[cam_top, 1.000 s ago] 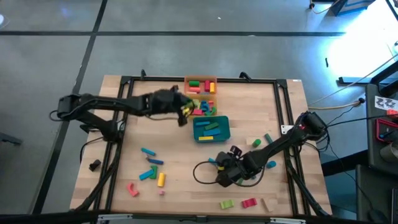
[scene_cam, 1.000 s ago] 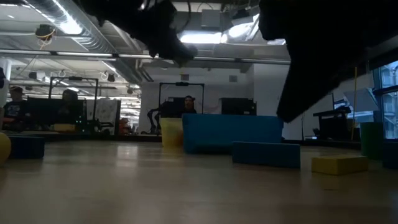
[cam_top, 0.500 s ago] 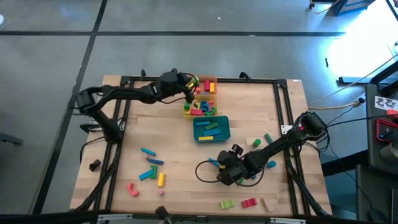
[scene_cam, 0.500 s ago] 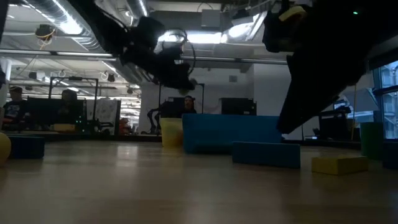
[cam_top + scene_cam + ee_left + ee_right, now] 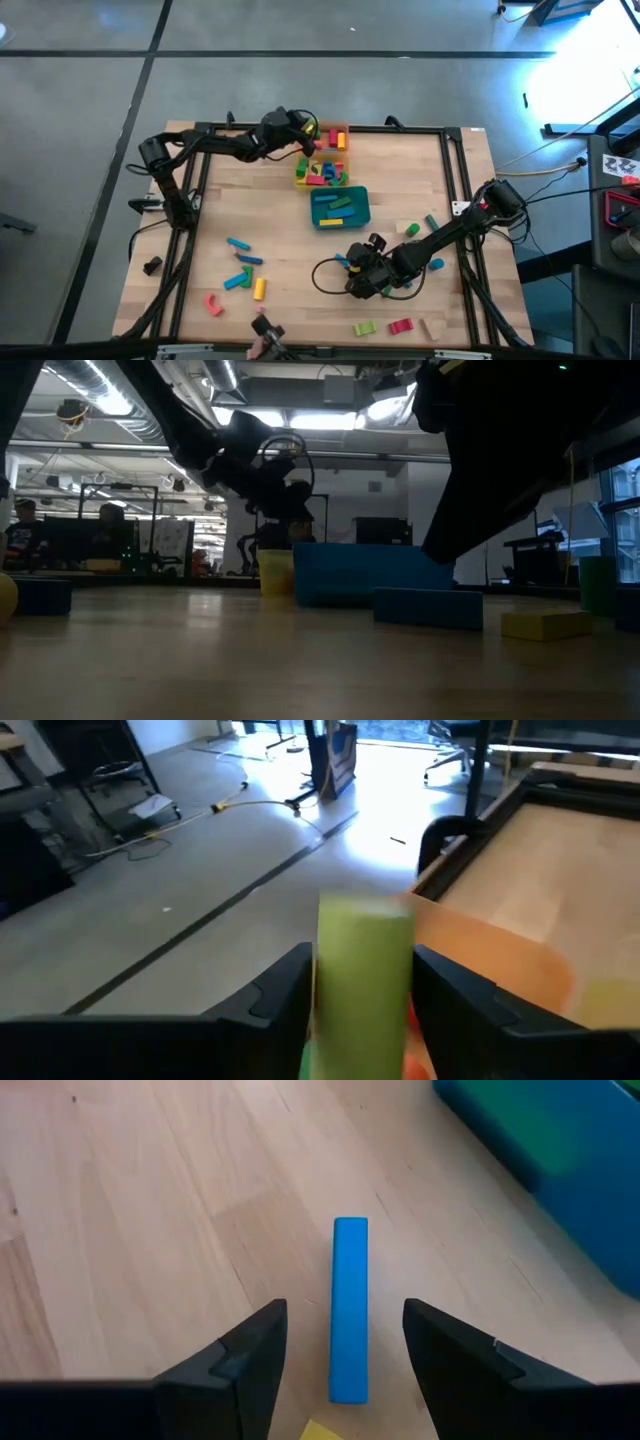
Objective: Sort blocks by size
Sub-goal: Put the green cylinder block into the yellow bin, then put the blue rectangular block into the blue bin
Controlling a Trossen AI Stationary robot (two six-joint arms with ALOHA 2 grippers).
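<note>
High view first, taking the teal rectangular tray [image 5: 340,207] at mid-table as the landmark. Far to its left and nearer the front edge of the pale wooden table [image 5: 270,240] lies a loose scatter of small blocks [image 5: 243,270] in blue, green, yellow and pink (well apart from the tray, with bare wood between). Up and left of the tray, the left gripper [image 5: 303,138] hangs at the rim of the orange square tray [image 5: 323,136]. Its wrist view shows a yellow-green bar block [image 5: 364,982] standing between the two dark fingers [image 5: 272,1004]; whether they press it or have let go I cannot tell. Directly behind the teal tray sits the yellow square tray [image 5: 321,173], crowded with mixed blocks.

Below and right of the teal tray, the right gripper [image 5: 350,283] is low over the wood, fingers spread and holding nothing, straddling a blue bar block [image 5: 349,1309] that lies flat. A black cable loop [image 5: 324,276] curls beside it. Green, red and tan blocks [image 5: 398,326] lie near the front edge. No writing is legible.

A black metal frame [image 5: 452,180] borders the table.
</note>
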